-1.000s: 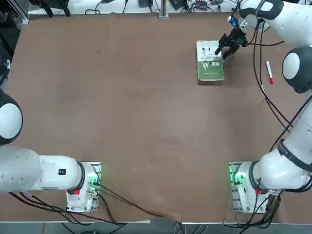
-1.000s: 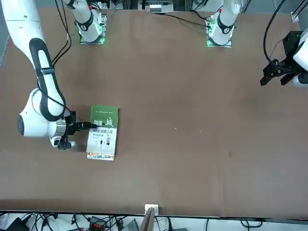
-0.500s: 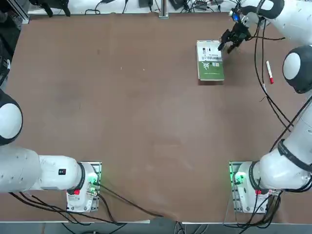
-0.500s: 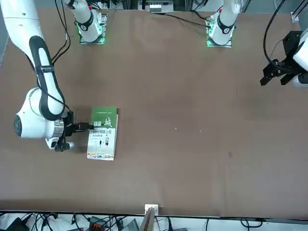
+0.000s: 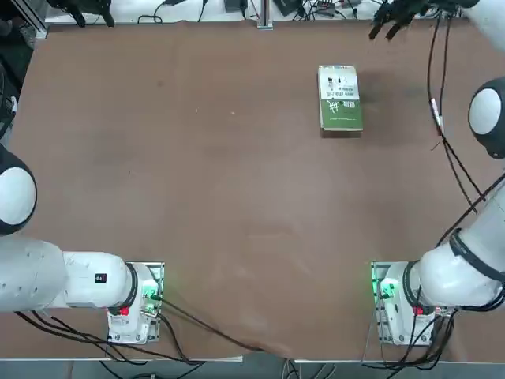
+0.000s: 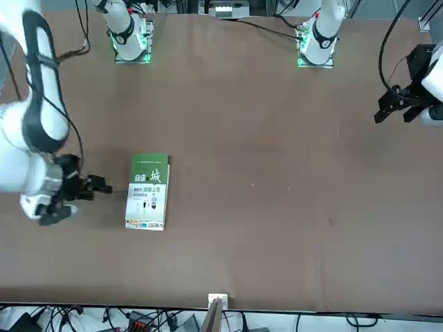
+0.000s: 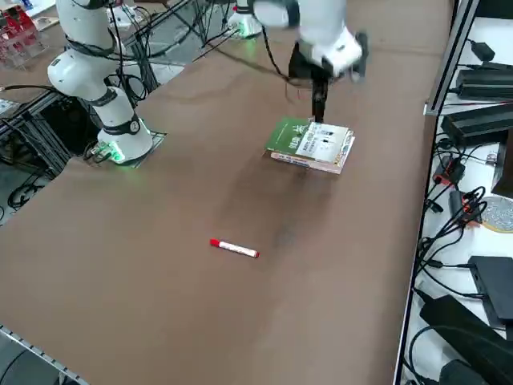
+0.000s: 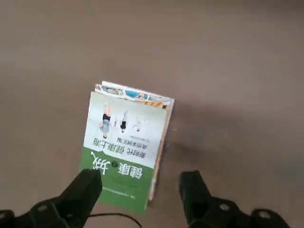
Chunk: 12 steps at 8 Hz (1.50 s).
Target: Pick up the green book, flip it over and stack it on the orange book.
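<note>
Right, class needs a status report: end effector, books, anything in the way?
Right end effector open, empty, above table. Green book stacked on orange book. Red marker lies apart.

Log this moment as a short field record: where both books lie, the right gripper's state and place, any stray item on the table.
green book: white-and-green face up, lying on the orange book
orange book: beneath, only an edge shows
right gripper: open, empty, raised clear beside the stack
stack state: flat on the table
stray item: red marker, apart from the books
</note>
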Tool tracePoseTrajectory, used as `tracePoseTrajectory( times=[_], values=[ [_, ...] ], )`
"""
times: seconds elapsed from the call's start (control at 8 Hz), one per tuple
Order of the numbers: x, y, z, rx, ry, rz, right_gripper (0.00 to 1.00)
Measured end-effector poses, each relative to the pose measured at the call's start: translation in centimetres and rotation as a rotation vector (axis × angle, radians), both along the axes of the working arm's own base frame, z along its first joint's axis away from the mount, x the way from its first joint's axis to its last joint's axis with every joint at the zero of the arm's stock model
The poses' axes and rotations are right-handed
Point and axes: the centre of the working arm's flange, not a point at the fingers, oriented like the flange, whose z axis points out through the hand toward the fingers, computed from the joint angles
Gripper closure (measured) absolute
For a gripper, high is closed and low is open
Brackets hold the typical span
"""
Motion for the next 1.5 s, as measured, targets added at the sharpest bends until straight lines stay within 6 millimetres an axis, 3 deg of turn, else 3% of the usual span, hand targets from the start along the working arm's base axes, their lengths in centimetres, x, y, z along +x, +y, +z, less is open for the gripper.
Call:
tracePoseTrajectory(
  times=[0.25,0.5,0.62,1.12,1.5],
  values=[
    [-1.2,-0.6,7.9,-0.085,-0.090,0.018,0.00],
    [-3.5,-0.6,13.5,-0.156,-0.136,0.012,0.00],
    [-4.8,-0.6,15.3,-0.165,-0.126,-0.022,0.00],
    [-9.4,-1.0,19.4,-0.221,-0.031,-0.100,0.00],
    [-13.9,-1.2,19.7,-0.243,0.006,-0.106,0.00]
  ],
)
